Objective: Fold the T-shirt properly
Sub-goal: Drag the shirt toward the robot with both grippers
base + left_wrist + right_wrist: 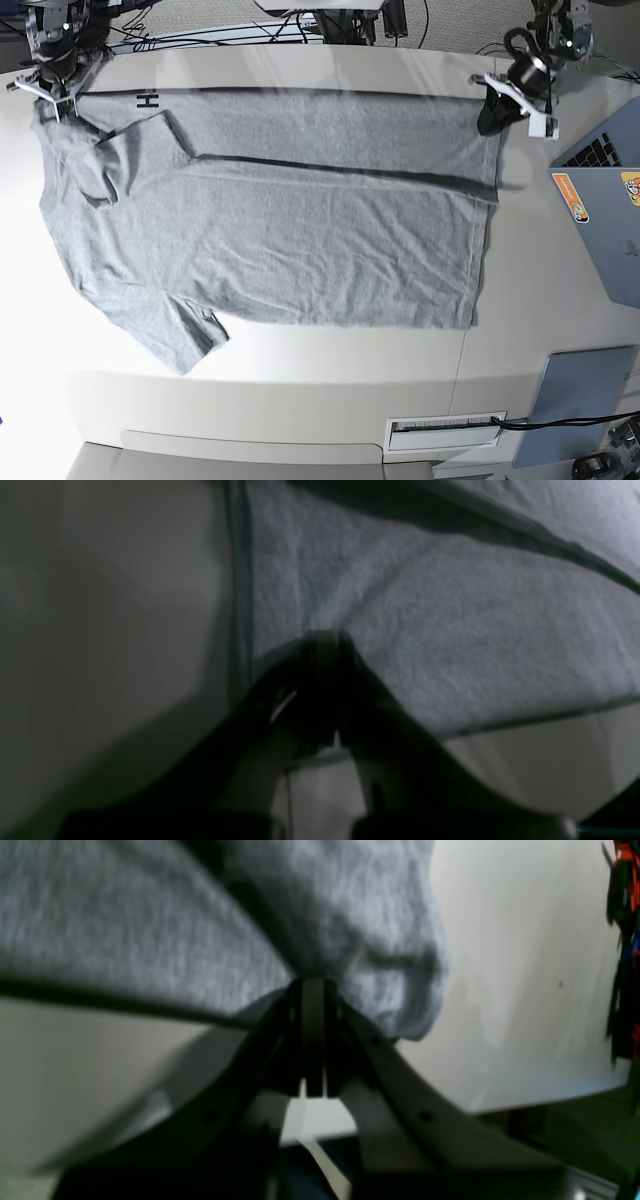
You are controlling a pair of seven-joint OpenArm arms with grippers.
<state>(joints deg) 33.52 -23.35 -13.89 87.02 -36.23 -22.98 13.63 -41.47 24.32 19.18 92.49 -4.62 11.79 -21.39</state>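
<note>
One T-shirt (300,220), two grippers (both clamped on its far edge).

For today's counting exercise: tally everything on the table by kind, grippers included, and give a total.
T-shirt: 1
Grippers, left gripper and right gripper, both shut on the T-shirt: 2
Laptop: 1
Total: 4

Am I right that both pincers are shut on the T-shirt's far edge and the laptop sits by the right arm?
Not quite: the laptop sits by the left arm, at the base view's right. The rest holds: left pincer and right pincer are both shut on the T-shirt at its far edge.
</note>
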